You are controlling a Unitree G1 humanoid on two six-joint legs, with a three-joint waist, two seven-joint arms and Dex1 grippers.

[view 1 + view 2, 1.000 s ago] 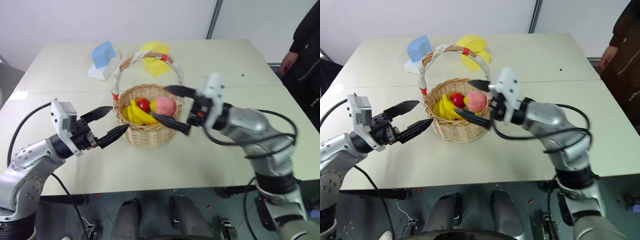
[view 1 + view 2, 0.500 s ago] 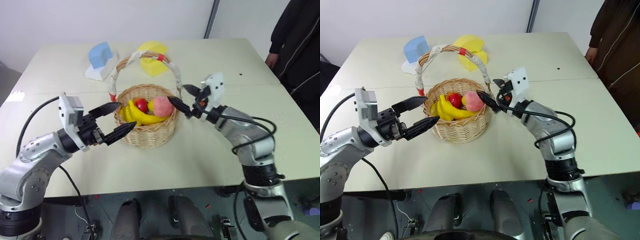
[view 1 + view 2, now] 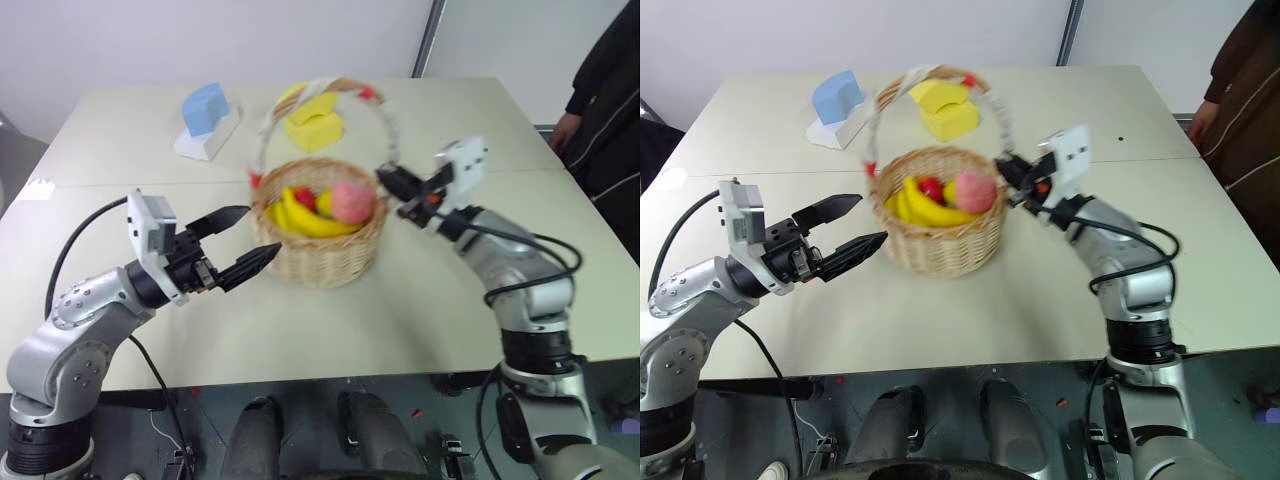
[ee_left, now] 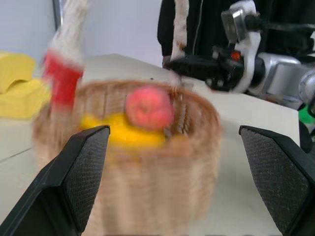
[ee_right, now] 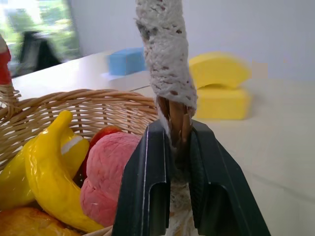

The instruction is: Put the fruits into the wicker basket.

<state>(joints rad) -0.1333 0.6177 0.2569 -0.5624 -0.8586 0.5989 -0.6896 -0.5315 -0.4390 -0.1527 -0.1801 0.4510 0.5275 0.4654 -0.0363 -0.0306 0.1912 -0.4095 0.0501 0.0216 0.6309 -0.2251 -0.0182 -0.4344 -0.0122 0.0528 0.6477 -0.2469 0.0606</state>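
Note:
The wicker basket (image 3: 322, 258) is moving mid-table, its white-wrapped handle (image 5: 165, 54) arching overhead. Inside lie the pinkish-red peach (image 3: 352, 200) and, just left of it, a sliver of the yellow lemon (image 3: 325, 203). My right gripper (image 3: 386, 180) is at the basket's right rim, shut on the foot of the handle, which sits pinched between its fingers (image 5: 147, 167). My left gripper (image 3: 258, 235) hovers open just left of the basket, holding nothing; the basket fills the gap between its fingers (image 4: 83, 162).
Bananas (image 3: 298, 215) and a small red fruit (image 3: 306, 197) also lie in the basket. A blue-and-white foam block (image 3: 207, 115) and a yellow foam shape (image 3: 315, 122) sit at the back of the table. A person (image 3: 605, 90) stands at the far right.
My right gripper closed from wide open onto the foot of the handle and drew the basket to the right. The left gripper stayed open and almost still.

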